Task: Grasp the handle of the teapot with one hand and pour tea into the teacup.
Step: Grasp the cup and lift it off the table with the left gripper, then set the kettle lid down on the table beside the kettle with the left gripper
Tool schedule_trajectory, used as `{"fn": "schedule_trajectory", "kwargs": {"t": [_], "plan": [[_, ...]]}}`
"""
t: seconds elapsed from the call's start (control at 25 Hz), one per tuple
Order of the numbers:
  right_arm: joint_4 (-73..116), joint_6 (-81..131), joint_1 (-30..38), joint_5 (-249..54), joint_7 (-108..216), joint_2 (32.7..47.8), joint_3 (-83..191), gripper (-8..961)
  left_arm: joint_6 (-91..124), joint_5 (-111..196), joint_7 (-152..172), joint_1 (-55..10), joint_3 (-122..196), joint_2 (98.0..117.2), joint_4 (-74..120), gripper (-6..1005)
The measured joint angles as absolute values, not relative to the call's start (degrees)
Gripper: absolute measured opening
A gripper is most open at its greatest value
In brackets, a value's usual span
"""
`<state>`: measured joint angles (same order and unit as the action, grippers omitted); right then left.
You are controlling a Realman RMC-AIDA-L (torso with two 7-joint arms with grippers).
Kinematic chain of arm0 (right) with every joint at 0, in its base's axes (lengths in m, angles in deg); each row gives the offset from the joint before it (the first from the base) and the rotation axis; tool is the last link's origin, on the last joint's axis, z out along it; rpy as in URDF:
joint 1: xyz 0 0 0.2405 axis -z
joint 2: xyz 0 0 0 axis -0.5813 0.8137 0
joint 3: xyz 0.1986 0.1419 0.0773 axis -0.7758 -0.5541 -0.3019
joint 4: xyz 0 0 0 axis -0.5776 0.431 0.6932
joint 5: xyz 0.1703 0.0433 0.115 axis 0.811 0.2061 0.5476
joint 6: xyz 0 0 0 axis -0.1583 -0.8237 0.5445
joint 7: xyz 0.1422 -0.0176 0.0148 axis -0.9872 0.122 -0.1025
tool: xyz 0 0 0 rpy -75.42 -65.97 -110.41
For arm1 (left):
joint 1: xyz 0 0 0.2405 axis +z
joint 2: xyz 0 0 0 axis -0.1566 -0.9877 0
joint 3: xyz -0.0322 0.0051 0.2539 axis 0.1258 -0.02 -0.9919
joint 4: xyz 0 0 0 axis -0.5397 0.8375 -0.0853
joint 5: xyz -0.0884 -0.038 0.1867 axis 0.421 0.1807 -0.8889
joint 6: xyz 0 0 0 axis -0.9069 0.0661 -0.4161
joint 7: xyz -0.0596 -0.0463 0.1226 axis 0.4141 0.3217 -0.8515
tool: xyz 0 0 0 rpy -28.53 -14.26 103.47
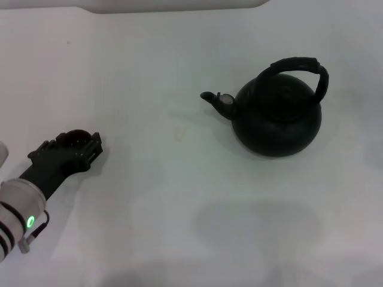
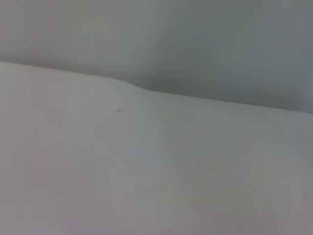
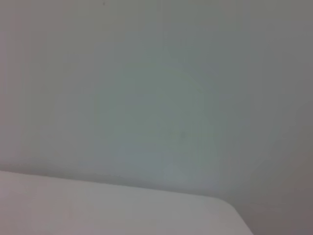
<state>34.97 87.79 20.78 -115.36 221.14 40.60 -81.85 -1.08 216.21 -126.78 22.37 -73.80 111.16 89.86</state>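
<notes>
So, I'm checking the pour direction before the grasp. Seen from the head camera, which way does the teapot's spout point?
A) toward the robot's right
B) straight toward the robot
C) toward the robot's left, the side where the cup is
C: in the head view the spout juts from the teapot toward the robot's left, the side where the teacup sits by the left gripper.

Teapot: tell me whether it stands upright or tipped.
Upright. The teapot sits flat on the table, handle arched overhead, spout pointing toward the robot's left.
</notes>
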Motion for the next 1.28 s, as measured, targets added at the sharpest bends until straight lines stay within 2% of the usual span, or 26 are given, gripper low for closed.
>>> {"fn": "schedule_trajectory", "kwargs": {"t": [0.24, 0.4, 0.48, 0.68, 0.76, 0.88, 1.0, 1.08, 1.24, 1.28], "plan": [[35.0, 87.8, 20.8, -115.4, 221.1, 40.62, -81.8, 484, -1.6, 213.1, -127.0, 21.7, -73.9, 110.63, 92.3, 709], [35.0, 88.0, 20.6, -115.5, 221.1, 40.69, -81.8, 483, -1.3, 211.5, -126.1, 19.3, -74.5, 108.50, 94.5, 708], [35.0, 88.2, 20.6, -115.5, 221.1, 40.69, -81.8, 483, -1.4, 211.5, -124.0, 17.0, -75.6, 106.30, 95.1, 708], [35.8, 88.3, 20.9, -115.5, 221.1, 40.78, -81.8, 483, -1.7, 211.5, -110.8, 5.8, -82.5, 97.57, 93.4, 708], [36.3, 88.4, 21.1, -115.5, 221.1, 40.92, -81.8, 483, -2.6, 211.5, -106.3, 1.4, -85.6, 94.90, 91.4, 708], [36.4, 88.5, 21.1, -115.6, 221.2, 41.04, -81.8, 483, -7.5, 211.1, -100.5, -4.3, -89.0, 92.54, 86.5, 709], [36.4, 88.8, 21.1, -115.7, 221.2, 41.08, -81.8, 483, -16.8, 207.7, -94.8, -7.6, -88.3, 92.62, 79.9, 709], [36.4, 88.9, 21.1, -115.7, 221.2, 41.09, -81.8, 483, -25.0, 202.0, -89.4, -9.7, -85.4, 93.56, 74.5, 710], [36.4, 89.1, 21.2, -115.5, 221.4, 41.11, -81.8, 483, -36.7, 184.7, -79.3, -12.3, -76.4, 97.06, 67.6, 710], [36.4, 89.1, 21.2, -115.5, 221.6, 41.12, -81.8, 483, -39.1, 178.8, -77.1, -12.6, -72.6, 98.49, 66.6, 710]]}}
